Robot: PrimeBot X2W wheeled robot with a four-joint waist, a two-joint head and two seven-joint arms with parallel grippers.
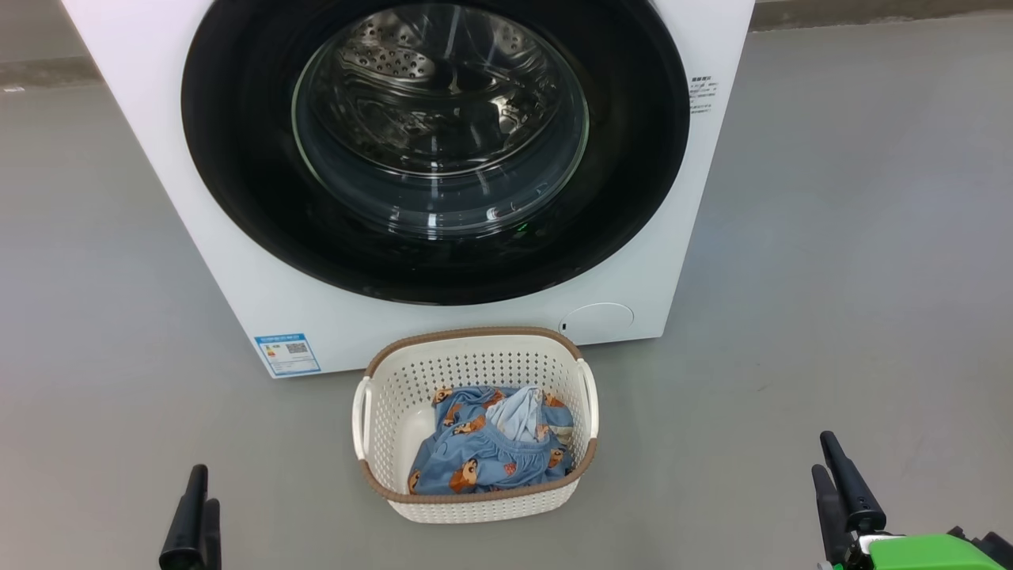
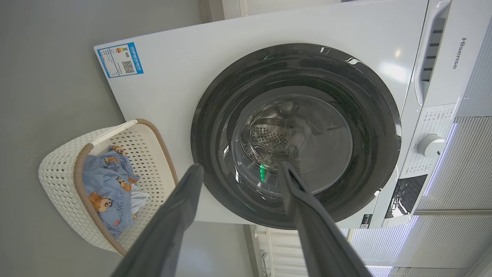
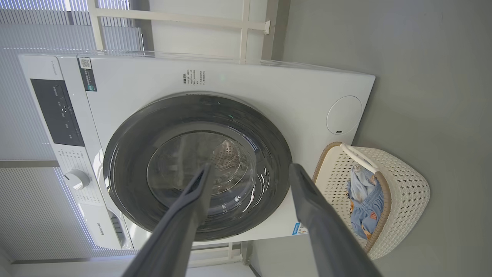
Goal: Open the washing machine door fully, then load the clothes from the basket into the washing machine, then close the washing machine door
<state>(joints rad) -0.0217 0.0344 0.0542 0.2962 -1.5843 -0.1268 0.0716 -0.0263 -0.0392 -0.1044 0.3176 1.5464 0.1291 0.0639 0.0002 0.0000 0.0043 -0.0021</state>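
The left pincer (image 2: 241,165) and the right pincer (image 3: 250,166) each stand spread wide and hold nothing, low on either side of the basket (image 1: 475,335) and well apart from it. The basket sits on the grey floor (image 1: 831,237) just before the washing machine (image 1: 142,119), with the clothes (image 1: 483,451) bundled inside. The washing machine door (image 1: 237,158) is shut against the white front.

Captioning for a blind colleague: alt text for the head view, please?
A white washing machine, its round black door shut, stands behind a cream basket holding blue bear-print clothes on a grey floor. The left gripper and right gripper point up from the bottom corners.
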